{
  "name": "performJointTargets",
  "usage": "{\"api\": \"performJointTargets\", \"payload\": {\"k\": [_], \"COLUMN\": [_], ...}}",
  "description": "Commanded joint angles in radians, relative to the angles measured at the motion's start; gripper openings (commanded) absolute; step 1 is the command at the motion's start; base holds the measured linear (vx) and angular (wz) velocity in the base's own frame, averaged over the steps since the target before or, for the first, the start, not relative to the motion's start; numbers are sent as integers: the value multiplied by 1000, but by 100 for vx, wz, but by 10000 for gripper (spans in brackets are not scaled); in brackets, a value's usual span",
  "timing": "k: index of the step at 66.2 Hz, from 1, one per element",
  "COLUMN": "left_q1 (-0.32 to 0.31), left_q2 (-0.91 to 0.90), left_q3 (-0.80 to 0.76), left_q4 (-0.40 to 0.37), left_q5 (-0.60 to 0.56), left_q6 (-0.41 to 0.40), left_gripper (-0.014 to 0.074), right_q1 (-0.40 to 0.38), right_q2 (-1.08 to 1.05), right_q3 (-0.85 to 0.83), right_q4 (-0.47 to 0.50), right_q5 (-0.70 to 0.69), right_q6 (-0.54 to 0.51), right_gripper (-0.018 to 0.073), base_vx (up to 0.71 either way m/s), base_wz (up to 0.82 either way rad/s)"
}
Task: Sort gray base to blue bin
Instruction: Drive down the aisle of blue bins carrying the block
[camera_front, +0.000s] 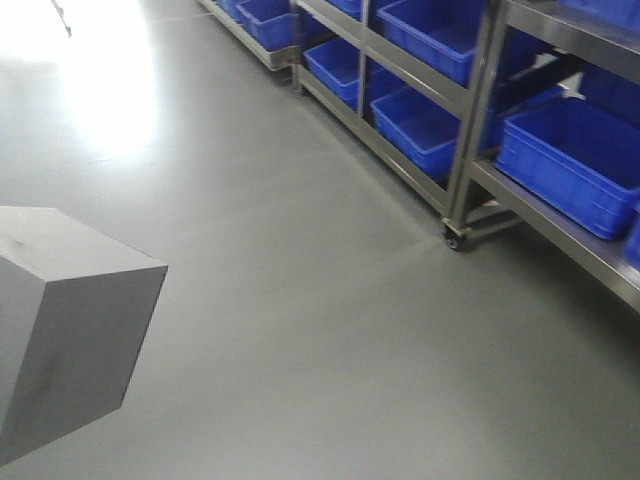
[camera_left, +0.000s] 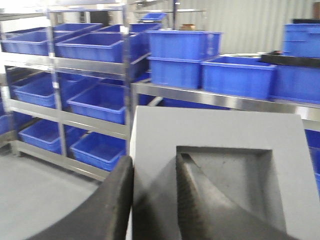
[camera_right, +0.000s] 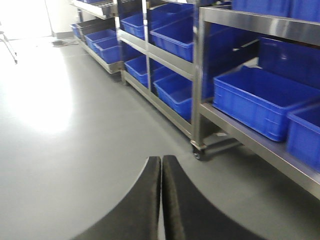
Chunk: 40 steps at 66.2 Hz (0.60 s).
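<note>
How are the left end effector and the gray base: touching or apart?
Touching. The left wrist view shows the left end effector pinching the gray base wall.

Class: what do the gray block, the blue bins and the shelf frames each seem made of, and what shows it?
The gray base: perhaps dense foam or plastic; matte, no glare. The blue bin: likely molded plastic; uniform colour, thick rim, slight sheen. The shelf frames: metal, seemingly stainless steel; bright, streaky reflections.

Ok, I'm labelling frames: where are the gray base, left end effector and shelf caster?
gray base (camera_left: 215, 127): left wrist view, face above recess.
left end effector (camera_left: 152, 165): left wrist view, between fingertips.
shelf caster (camera_front: 454, 239): front view, wheel.
</note>
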Motion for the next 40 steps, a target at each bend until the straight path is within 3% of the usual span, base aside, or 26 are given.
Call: {"api": "performJointTargets", "payload": {"k": [1,40], "left_q1": [-5,-5], "left_q2": [6,6], "left_q3": [-29,-29], "left_q4": [-13,-13], "left_q5": [-103,-103], "left_q6": [-6,-6], "left_gripper": [-6,-6], "right_q1": [-2,-2], "right_q2": [18,18], "right_q3": [2,2], "right_q4": [-8,-8], "right_q5": [-72,-72], "right_q6": [-12,-12], "right_gripper": [-5,-5], "base_vx": [41,43], "base_wz": [37,31]}}
